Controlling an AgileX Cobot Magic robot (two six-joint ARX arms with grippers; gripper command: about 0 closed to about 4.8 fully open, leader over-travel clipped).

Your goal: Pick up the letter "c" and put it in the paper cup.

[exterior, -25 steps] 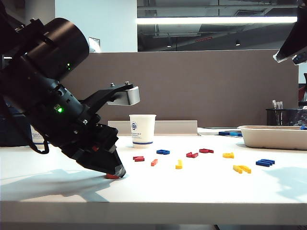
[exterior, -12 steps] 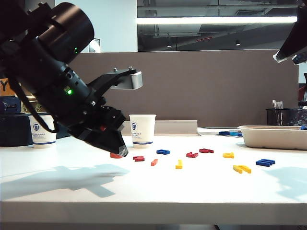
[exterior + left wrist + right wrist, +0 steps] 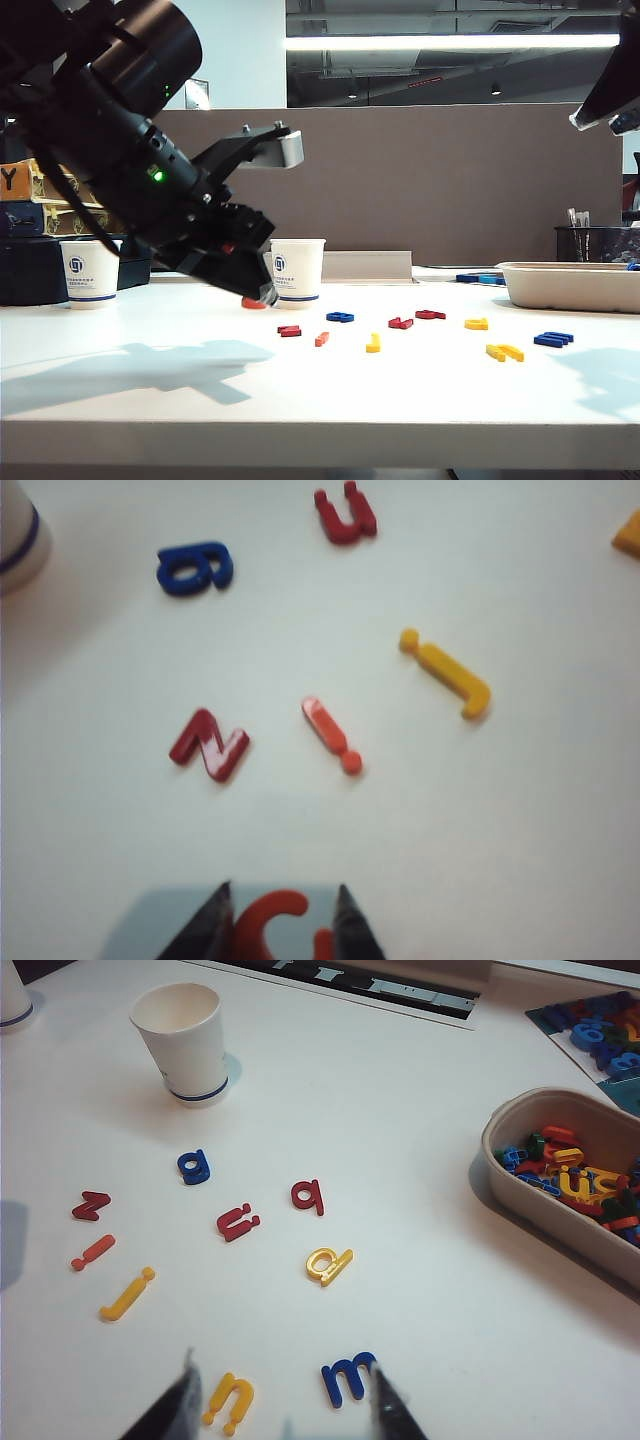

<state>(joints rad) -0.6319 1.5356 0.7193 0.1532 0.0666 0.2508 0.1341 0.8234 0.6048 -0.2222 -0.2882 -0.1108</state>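
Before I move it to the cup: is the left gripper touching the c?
Touching. The left wrist view shows the c pinched between the left gripper fingertips, lifted off the table.

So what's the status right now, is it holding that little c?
Left end effector shut on letter c, airborne beside paper cup. Right end effector open, idle over the letters. Nothing blocking the cup.

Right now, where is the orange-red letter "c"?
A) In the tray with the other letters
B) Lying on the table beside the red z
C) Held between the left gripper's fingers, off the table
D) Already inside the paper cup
C: the left wrist view shows the letter "c" clamped in the left gripper, and the exterior view shows it raised above the table, near the paper cup.
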